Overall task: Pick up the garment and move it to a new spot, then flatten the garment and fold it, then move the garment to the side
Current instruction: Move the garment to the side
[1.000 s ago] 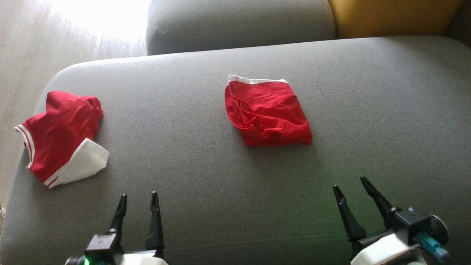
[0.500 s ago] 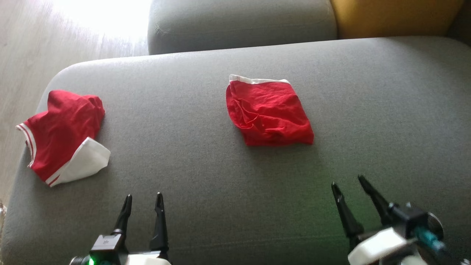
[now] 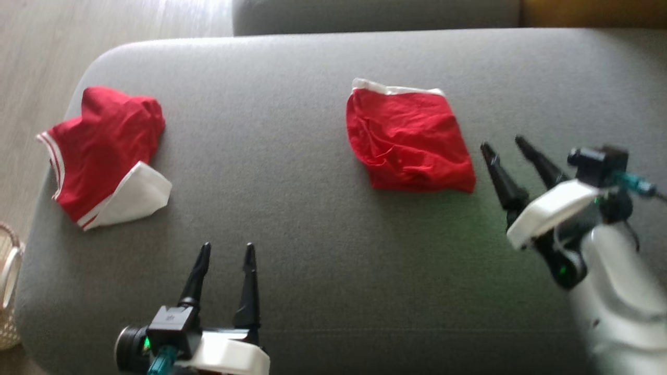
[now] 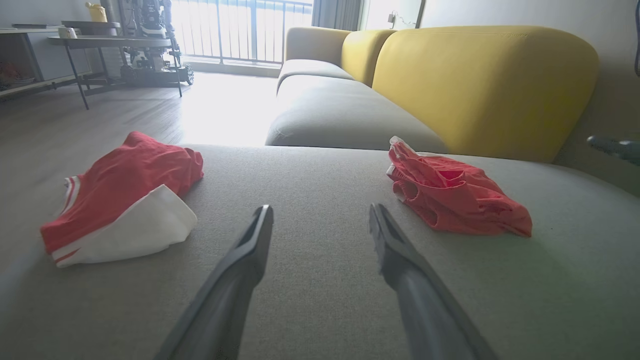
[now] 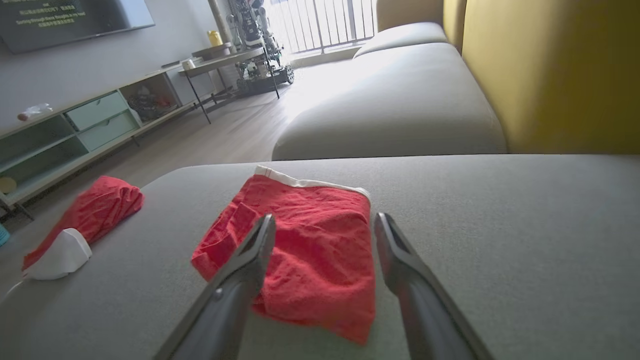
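Note:
A red garment (image 3: 409,140) with a white waistband lies crumpled and roughly folded in the middle of the grey sofa seat (image 3: 292,219). My right gripper (image 3: 502,142) hovers open just to its right, fingertips level with the garment's near right corner. In the right wrist view the open fingers (image 5: 326,216) frame the garment (image 5: 310,240) from just above. My left gripper (image 3: 227,246) stands open near the seat's front edge, empty, well short of the garment (image 4: 455,197). Its fingers (image 4: 321,207) point over bare cushion.
A second red and white garment (image 3: 104,151) lies bunched at the seat's left end. Yellow backrests (image 4: 480,85) rise behind the seat, and another grey cushion (image 4: 340,110) continues beyond. A woven basket (image 3: 8,291) stands on the floor at the left.
My right arm has reached forward and now sits beside the garment's right edge. The head camera has tilted down. Both grippers stay open.

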Available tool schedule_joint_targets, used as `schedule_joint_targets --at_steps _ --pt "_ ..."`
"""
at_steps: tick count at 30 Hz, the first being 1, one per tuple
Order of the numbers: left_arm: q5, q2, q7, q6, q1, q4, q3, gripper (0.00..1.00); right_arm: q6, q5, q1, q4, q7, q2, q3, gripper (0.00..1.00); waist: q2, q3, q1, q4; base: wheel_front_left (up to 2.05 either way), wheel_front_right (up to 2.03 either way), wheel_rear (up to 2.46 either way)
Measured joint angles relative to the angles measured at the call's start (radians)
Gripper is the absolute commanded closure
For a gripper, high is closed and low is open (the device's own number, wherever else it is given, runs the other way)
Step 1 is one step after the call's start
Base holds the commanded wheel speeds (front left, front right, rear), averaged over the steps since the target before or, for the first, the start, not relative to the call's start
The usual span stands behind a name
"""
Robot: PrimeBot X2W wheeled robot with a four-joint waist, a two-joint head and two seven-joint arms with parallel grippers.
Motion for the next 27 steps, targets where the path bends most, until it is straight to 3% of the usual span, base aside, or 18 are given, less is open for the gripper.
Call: schedule_joint_targets --at_steps 5,12,13,14,21,27 --pt "0.000 -0.001 0.000 -0.007 -0.028 0.000 -0.026 0.00 0.000 0.027 -0.131 0.109 -0.028 -0.061 0.088 0.00 0.0000 0.043 0.0000 0.033 0.00 0.00 0.00" --pt "-0.002 -0.002 0.000 -0.007 -0.068 0.004 -0.034 0.00 0.000 0.014 -0.247 0.261 -0.102 -0.069 0.194 0.00 0.0000 0.092 0.0001 0.072 0.00 0.00 0.00" --pt "-0.002 -0.002 0.000 -0.007 -0.071 0.004 -0.036 0.00 0.000 0.006 -0.258 0.279 -0.111 -0.069 0.209 0.44 0.0000 0.098 0.0001 0.076 0.00 0.00 0.00" --pt "-0.002 -0.002 0.000 -0.007 -0.074 0.005 -0.038 0.00 0.000 -0.003 -0.267 0.295 -0.120 -0.069 0.222 1.00 0.0000 0.102 0.0001 0.079 0.00 0.00 0.00" --pt "-0.004 -0.003 0.000 -0.005 -0.091 0.007 -0.058 0.00 0.000 -0.065 -0.302 0.382 -0.146 -0.046 0.323 1.00 0.0000 0.120 0.0000 0.101 0.00 0.00 0.00" --pt "-0.011 -0.003 0.000 -0.005 -0.112 0.015 -0.063 0.00 0.000 -0.137 -0.309 0.422 -0.146 0.010 0.349 1.00 0.0000 0.135 0.0000 0.115 0.00 0.00 0.00"
